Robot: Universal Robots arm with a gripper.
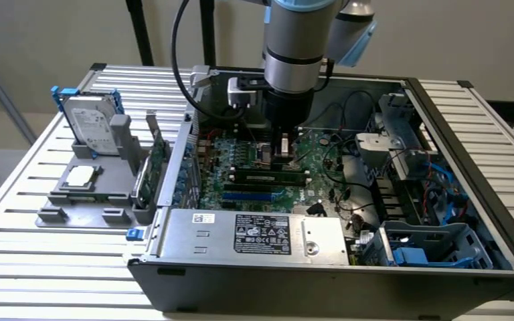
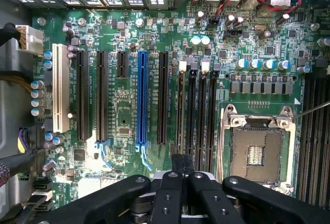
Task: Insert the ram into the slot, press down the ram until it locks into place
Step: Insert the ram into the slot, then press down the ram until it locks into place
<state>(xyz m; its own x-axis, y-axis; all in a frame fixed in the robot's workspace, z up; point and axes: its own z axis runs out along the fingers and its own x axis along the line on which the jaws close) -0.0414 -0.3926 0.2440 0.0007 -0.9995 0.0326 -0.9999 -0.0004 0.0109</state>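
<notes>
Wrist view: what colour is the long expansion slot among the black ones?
Blue slot, clearest in the wrist view.

Green motherboard (image 2: 129, 126); blue slot (image 2: 142, 97); white slot (image 2: 61, 87); black pincer (image 2: 180, 175); green ram (image 1: 266, 177).

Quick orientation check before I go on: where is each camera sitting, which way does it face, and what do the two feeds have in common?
Exterior view: off the arm, above and in front of the open computer case, looking down into it; the arm reaches down over the motherboard, and the ram lies in a slot.
Wrist view: on the wrist, facing straight down at the motherboard; the gripper shows, above the black memory slots beside the CPU socket.
Shared: the motherboard and the gripper.
</notes>
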